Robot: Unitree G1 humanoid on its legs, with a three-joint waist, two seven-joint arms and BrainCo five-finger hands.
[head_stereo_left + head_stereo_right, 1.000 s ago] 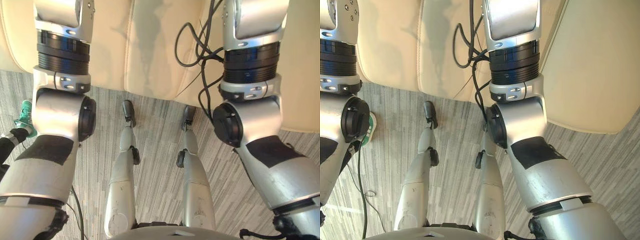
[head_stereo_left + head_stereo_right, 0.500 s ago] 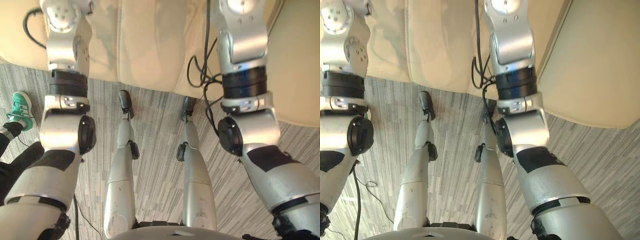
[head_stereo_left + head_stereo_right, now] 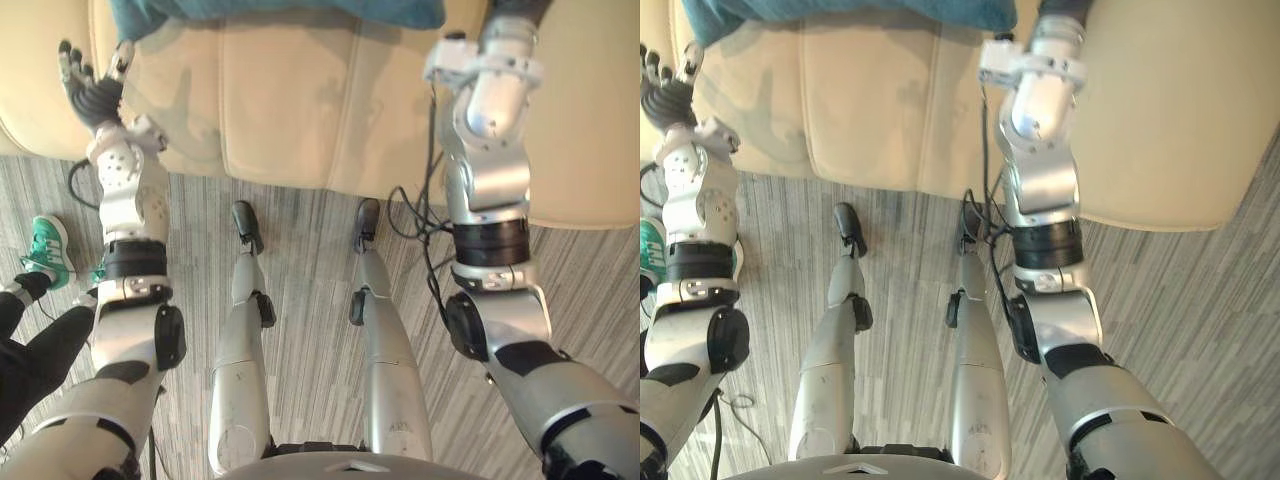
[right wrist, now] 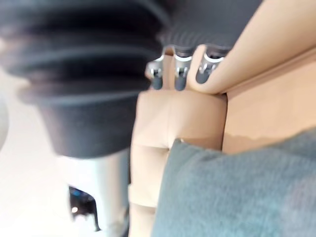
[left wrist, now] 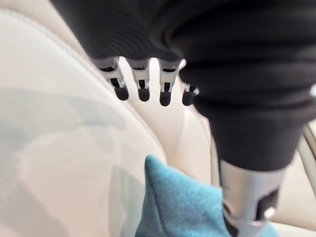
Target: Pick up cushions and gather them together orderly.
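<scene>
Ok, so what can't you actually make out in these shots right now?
- Teal cushion: cut off by the top edge in both eye views, so its full shape and any others beside it are unknown.
- Right hand: past the top edge in the eye views; blurred in its wrist view.
- Left hand: whether it touches the sofa is unclear.
- Person: cropped by the left edge of the left eye view.

no legible text, labels or numbers
</scene>
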